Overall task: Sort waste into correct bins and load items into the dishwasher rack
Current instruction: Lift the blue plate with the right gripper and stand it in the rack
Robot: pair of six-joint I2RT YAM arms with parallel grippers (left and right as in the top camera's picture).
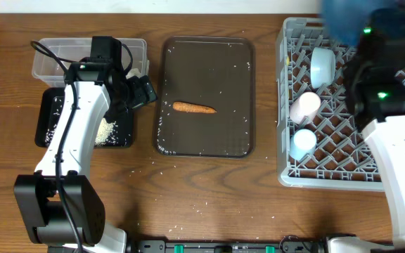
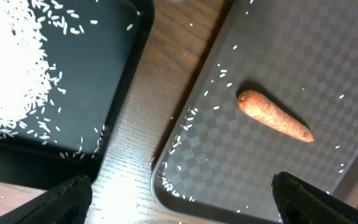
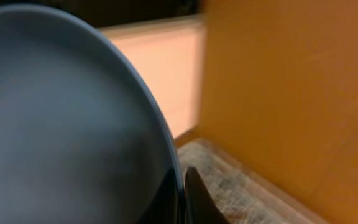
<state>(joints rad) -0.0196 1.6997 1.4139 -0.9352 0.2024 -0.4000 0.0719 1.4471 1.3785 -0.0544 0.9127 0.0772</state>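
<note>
- Clamping dark blue plate [image 3: 61, 124] rim, R jaws hold it above rack [image 1: 343, 151].
- L jaws wide apart, empty, near orange stick [image 2: 275, 116] on brown tray [image 2: 328, 56].

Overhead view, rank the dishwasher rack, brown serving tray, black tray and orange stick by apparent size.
1. Dishwasher rack
2. Brown serving tray
3. Black tray, partly under the left arm
4. Orange stick

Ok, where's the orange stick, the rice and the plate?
orange stick [image 1: 194, 108]: overhead view, its middle.
rice [image 2: 5, 62]: left wrist view, middle of the pile.
plate [image 3: 61, 124]: right wrist view, its face.
</note>
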